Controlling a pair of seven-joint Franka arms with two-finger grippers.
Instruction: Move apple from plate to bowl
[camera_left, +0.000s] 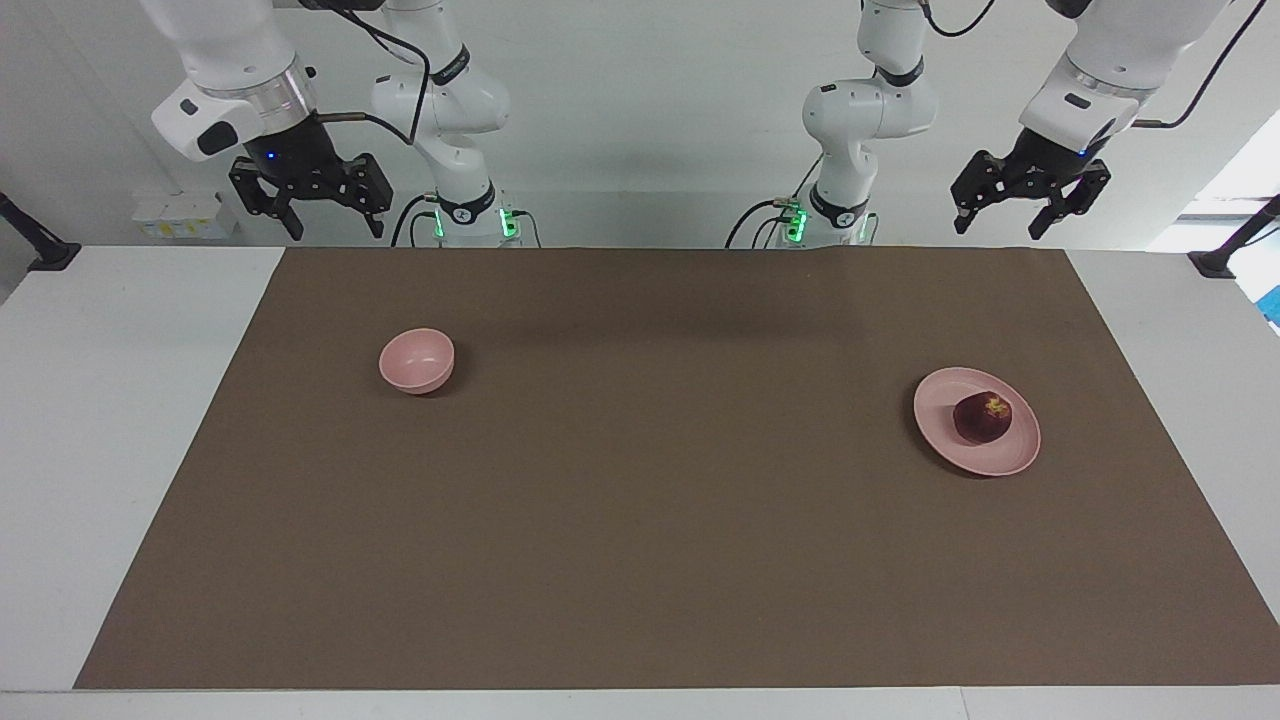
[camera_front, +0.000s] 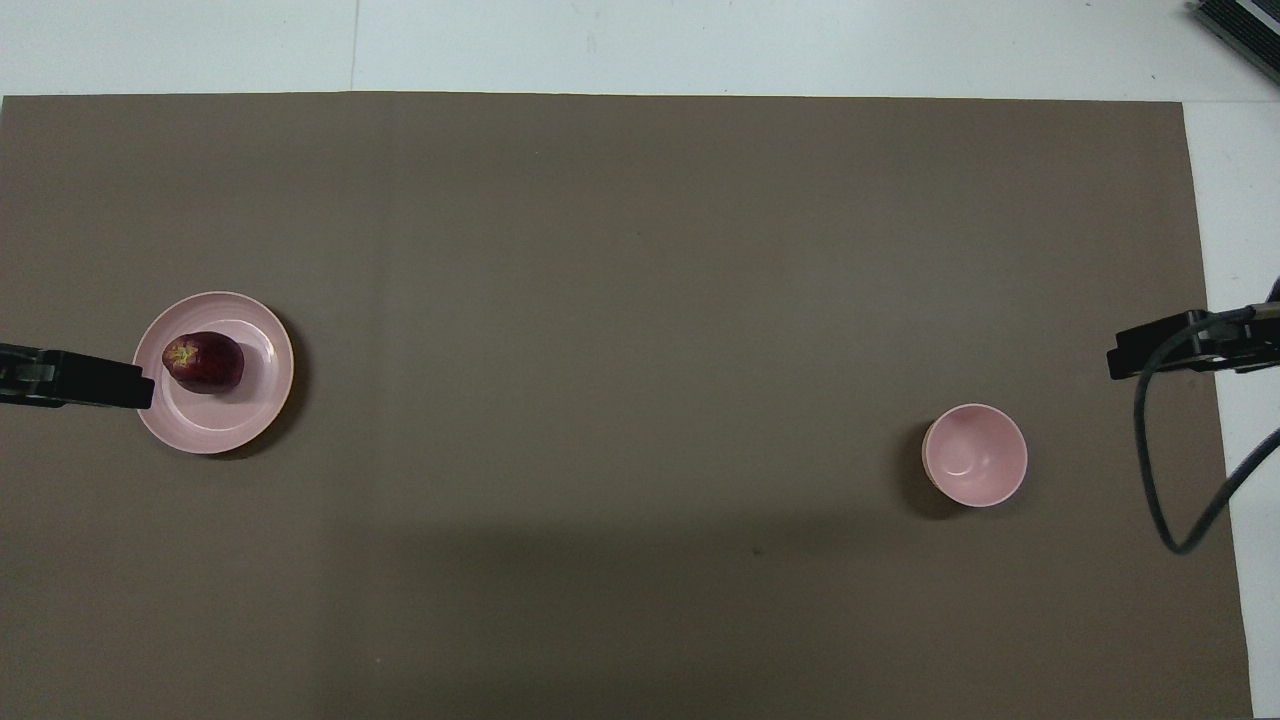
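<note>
When we looked from the facing view, we saw both arms raised high at the robots' edge of the table. The left gripper hung in the air with its fingers spread apart and nothing between them. The right gripper hung the same way, open and empty. Only this view showed the arms' bases. On the brown mat, the apple lay on the plate toward the left arm's end of the table. The bowl stood upright and empty toward the right arm's end, well apart from the plate and a little nearer to the robots than it.

From the overhead view, we saw only the dark tips of the grippers at the picture's edges. The left gripper covered a small part of the plate's rim there, although the facing view showed it high in the air. The apple sat off the plate's centre, its yellowish patch visible. The bowl's inside was bare. A dark cable hung by the right gripper. Nothing stood between plate and bowl.
</note>
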